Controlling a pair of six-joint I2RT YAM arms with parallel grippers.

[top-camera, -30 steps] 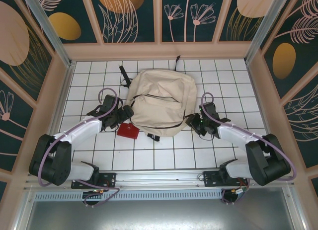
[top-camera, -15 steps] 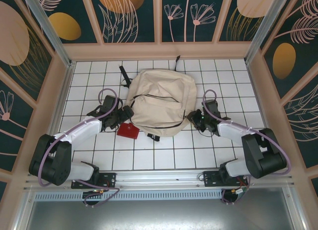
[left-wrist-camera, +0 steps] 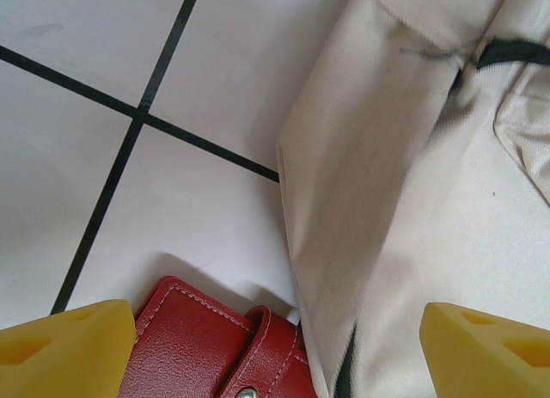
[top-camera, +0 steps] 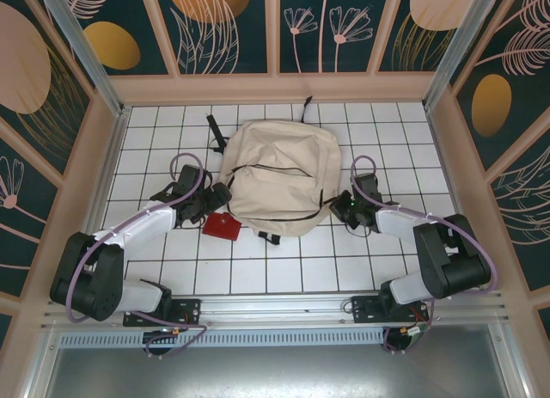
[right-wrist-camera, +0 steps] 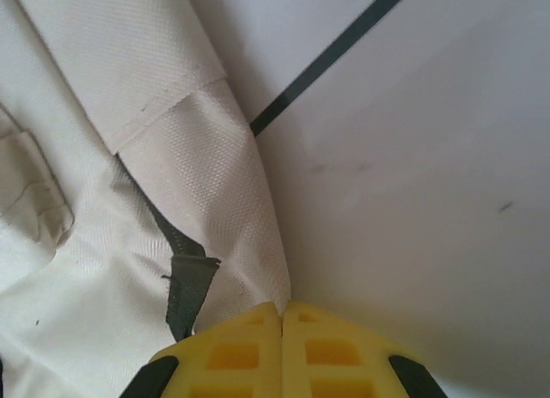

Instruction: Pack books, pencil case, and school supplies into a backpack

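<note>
Beige backpack point(top-camera: 277, 176) lies between our arms, red wallet point(top-camera: 223, 226) just beside it.
Our left gripper point(left-wrist-camera: 275, 359) is spread over the wallet; our right gripper point(right-wrist-camera: 282, 333), pressed together at the bag's edge, could drag it askew.

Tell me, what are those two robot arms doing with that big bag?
They're getting a school bag packed. The beige backpack lies flat on the tiled table. The left gripper hangs open at the bag's left edge, close to the small red item lying beside it. The right gripper is shut at the bag's right edge. I can't tell whether it pinches the fabric.
</note>
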